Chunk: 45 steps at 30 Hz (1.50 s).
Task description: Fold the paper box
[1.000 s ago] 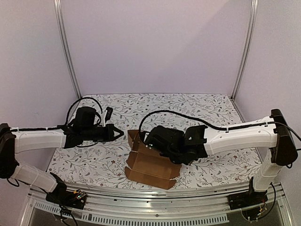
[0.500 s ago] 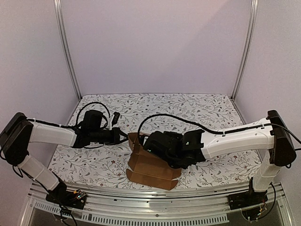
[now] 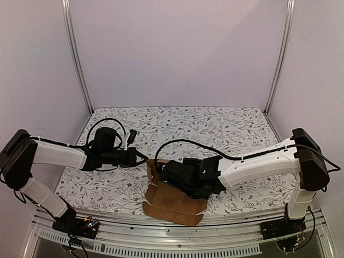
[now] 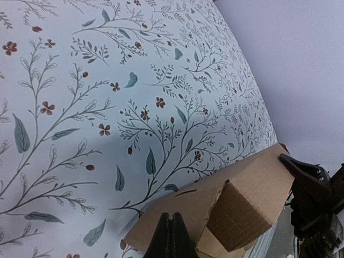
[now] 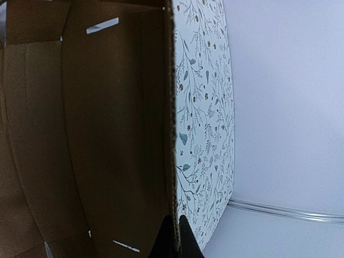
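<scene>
Top external view: on my left, the left hand (image 3: 138, 157) reaches in low over the floral desk (image 3: 226, 126), its tips just beside the far-left corner of the paper box (image 3: 172, 203). The box sits at the near middle of the desk, a brown cardboard sheet half raised, with side panels standing and a flat flap pointing toward the arm bases. On the left wrist view, I see the left hand (image 4: 169, 236) pressed fully closed, with nothing between its fingers. Its tips meet the edge of a cardboard panel (image 4: 252, 196), though I cannot tell if they actually touch it. Further right, the right hand (image 3: 164, 174) hangs over the box's open inside, with the arm stretched across from the right. On the right wrist view, the right hand (image 5: 173, 236) is also closed tight. Its tips sit at the corrugated rim of one upright wall (image 5: 107, 134), and the desk (image 5: 207, 107) is beyond it.
</scene>
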{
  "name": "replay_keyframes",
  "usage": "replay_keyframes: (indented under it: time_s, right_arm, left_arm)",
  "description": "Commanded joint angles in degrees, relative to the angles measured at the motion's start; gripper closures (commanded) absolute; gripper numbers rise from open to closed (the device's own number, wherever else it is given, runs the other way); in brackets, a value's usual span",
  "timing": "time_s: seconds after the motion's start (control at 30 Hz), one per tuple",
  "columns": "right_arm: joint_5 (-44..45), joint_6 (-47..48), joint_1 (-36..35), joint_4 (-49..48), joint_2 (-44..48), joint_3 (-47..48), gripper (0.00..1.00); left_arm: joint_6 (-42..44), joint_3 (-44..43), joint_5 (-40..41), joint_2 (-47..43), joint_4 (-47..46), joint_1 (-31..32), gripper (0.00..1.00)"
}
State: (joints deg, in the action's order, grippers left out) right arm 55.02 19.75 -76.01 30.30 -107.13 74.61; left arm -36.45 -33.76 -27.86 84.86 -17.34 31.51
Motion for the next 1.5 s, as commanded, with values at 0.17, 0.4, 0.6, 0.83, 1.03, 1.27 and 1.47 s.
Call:
replay_keyframes:
  time_s: [0.17, 0.4, 0.6, 0.83, 1.03, 1.27, 1.47]
  right_arm:
    - [3.0, -2.3, -2.4, 1.2, -3.9, 1.2, 1.00]
    - [4.9, -3.7, -2.5, 1.7, -4.3, 1.2, 1.00]
    - [6.4, -4.4, -2.4, 2.1, -4.8, 1.6, 1.00]
    - [7.2, -5.5, -2.4, 3.6, -4.4, 1.6, 1.00]
    - [7.5, -6.6, -2.6, 4.7, -4.0, 1.3, 1.00]
    - [8.0, -7.3, -2.9, 5.2, -4.0, 1.5, 1.00]
    - [8.2, -7.9, -3.1, 6.0, -4.1, 1.5, 1.00]
  left_arm:
    - [-0.1, 2.9, -2.3, -1.3, -2.2, -0.6, 1.00]
    - [-1.2, 4.4, -3.4, -2.4, -3.3, 0.8, 1.00]
    - [-2.8, 5.2, -2.4, -3.3, -3.8, 4.1, 1.00]
    - [-4.0, 6.5, -0.7, -4.8, -3.7, 6.6, 1.00]
    - [-4.7, 6.3, 1.1, -5.3, -2.9, 8.5, 1.00]
    - [-4.0, 6.0, 2.5, -3.5, -3.1, 9.7, 1.00]
    - [-2.6, 4.9, 3.4, -5.2, 0.3, 9.7, 1.00]
